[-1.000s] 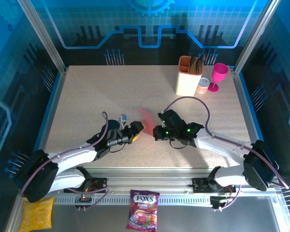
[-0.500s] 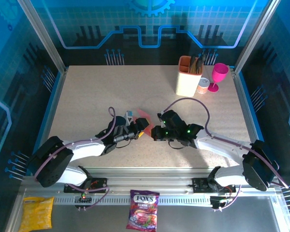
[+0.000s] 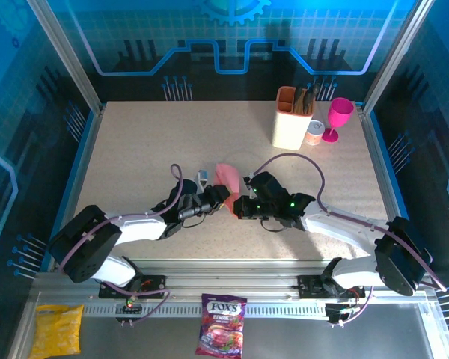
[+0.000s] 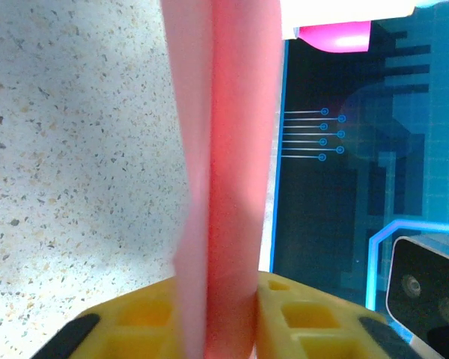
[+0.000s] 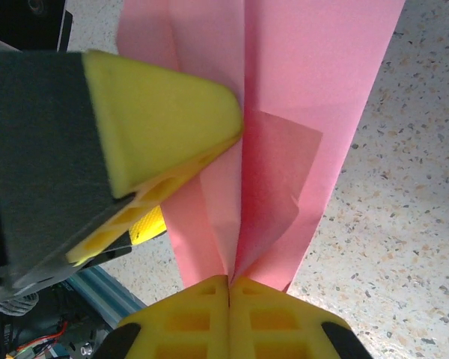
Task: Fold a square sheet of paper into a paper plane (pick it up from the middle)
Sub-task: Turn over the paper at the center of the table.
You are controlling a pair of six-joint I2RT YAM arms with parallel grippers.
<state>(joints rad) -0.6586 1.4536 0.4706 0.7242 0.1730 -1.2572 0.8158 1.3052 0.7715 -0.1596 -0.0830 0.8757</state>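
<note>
Slim salmon-pink folded paper plane (image 3: 226, 178) sits mid-table, apparently lifted off the speckled table (image 3: 135, 149), between both arms. Left jaws are closing on it, yellow pads (image 4: 299, 318) either side of the fold. Right jaws are pinched shut on the centre crease. Judgement: press squarely along the crease and align both grips, since 2 opposing pulls could twist or tear thin paper.

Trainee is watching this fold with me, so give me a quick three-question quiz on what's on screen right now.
1. True or false: the paper plane lies flat, untouched by any gripper.
2. Of the left gripper and the right gripper, which is shut on the plane? A left only, B right only, C both.
3. Fill in: the magenta goblet stands near the table's far ____ corner.
Key: 1 false; 2 B; 3 right.
</note>
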